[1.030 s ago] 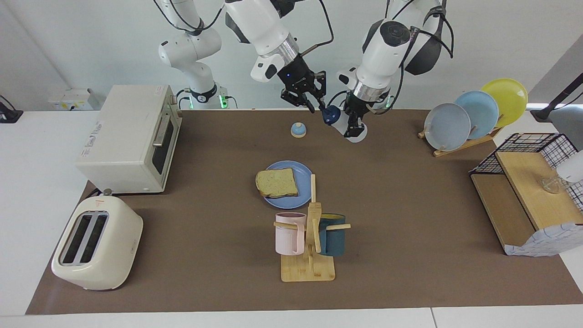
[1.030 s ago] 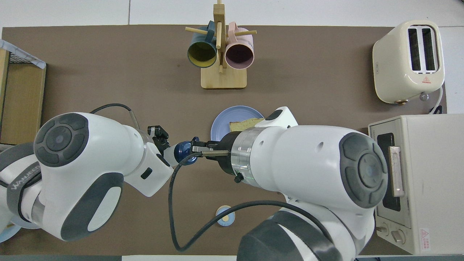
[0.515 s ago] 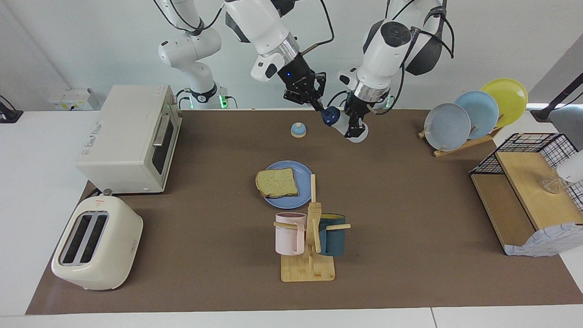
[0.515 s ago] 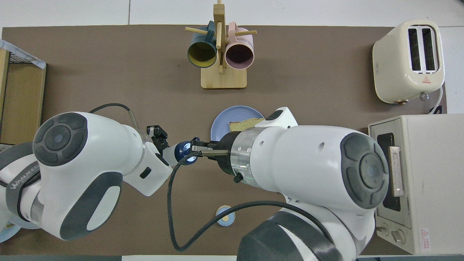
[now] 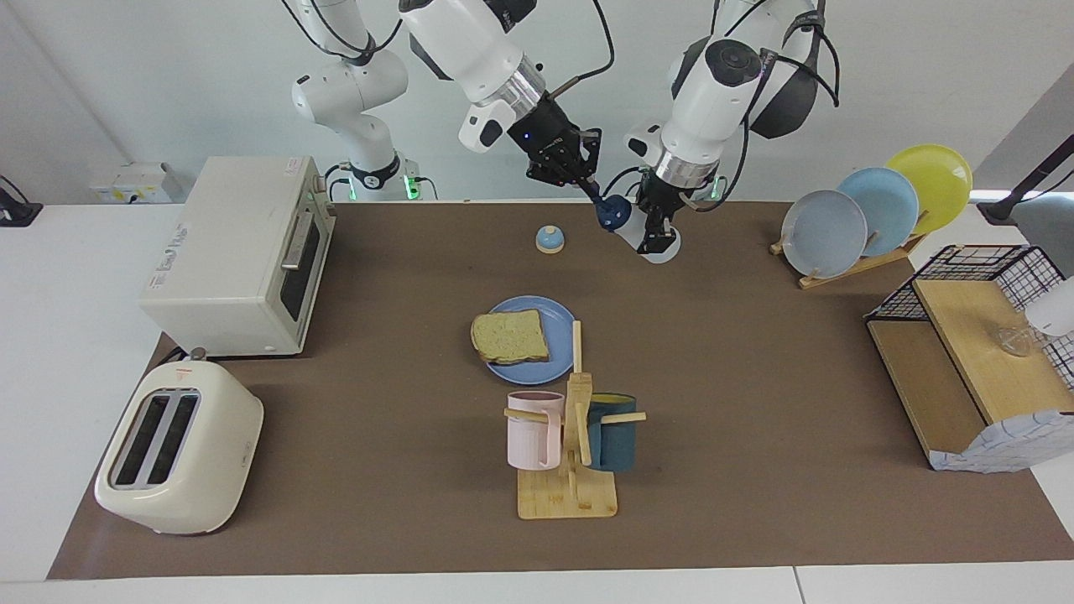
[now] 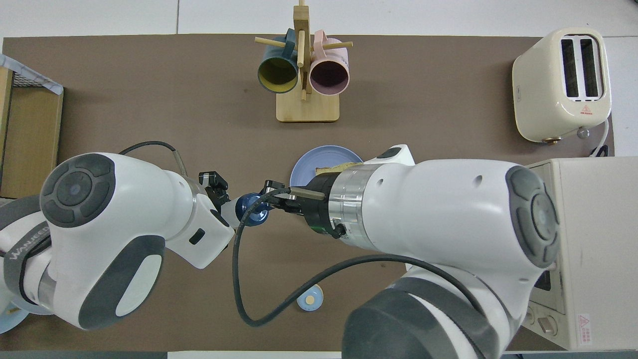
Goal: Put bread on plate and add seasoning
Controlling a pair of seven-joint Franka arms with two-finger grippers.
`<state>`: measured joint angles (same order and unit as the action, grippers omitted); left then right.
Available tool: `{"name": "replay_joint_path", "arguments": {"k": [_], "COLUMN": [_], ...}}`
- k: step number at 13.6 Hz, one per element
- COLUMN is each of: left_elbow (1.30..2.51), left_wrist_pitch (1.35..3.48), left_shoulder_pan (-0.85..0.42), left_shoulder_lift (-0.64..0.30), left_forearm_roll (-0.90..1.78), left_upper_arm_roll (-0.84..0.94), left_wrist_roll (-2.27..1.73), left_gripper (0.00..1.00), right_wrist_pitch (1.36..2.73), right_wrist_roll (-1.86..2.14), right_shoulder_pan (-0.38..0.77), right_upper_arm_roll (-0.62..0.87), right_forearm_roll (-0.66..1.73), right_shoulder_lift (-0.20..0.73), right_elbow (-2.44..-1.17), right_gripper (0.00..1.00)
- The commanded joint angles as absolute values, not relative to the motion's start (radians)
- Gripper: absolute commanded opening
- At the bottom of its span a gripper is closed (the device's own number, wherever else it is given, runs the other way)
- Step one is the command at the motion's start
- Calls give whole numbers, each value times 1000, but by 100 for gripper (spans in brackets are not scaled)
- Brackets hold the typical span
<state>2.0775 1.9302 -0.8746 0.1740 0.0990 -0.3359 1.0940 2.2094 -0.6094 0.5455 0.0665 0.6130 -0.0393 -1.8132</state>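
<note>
Seasoning first: your small translucent white plastic bottle with the dark navy cap (image 5: 635,229) is up in the air, tilted, over the brown counter (image 5: 755,403) between the little blue-domed bell (image 5: 550,239) and the wooden plate rack (image 5: 847,252). Your left claw (image 5: 654,237) is clamped on the bottle's white body. Your right claw (image 5: 597,201) has its fingertips pinched together at the navy cap. Lower on the counter you have the round periwinkle-blue plate (image 5: 550,312), just beside the wooden mug stand (image 5: 569,491) and nearer to the robots than it. The squarish tan speckled bread slice (image 5: 509,335) lies on that plate, overhanging the rim toward the right arm's end.
</note>
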Motion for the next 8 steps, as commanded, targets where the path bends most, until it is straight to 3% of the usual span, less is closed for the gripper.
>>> {"name": "replay_joint_path", "arguments": {"k": [1,3,4,5,8], "left_elbow": [2100,2100,2100,2100,2100], "left_wrist_pitch": [1930,1933,1933,1933,1934], "left_shoulder_pan": [-871,-871,-871,-871,-871], "left_shoulder_lift": [202,202,202,202,202], "left_forearm_roll": [84,84,84,84,84], "left_upper_arm_roll": [-334,-334,-334,-334,-334], "left_wrist_roll": [1100,1100,1100,1100,1100], "left_gripper": [0,0,0,0,0], "right_wrist_pitch": [2197,2201,2213,2220,2266], "right_wrist_roll": [-611,-609,-607,-603,-584], "right_shoulder_pan": [522,518,525,529,572], "right_upper_arm_roll": [72,72,72,74,77], "right_forearm_roll": [641,640,637,627,594], "right_shoulder_lift": [-49,-51,-51,-52,-64], "right_elbow": [-1818,-1821,-1824,-1825,-1867], "right_gripper": [0,0,32,52,56]}}
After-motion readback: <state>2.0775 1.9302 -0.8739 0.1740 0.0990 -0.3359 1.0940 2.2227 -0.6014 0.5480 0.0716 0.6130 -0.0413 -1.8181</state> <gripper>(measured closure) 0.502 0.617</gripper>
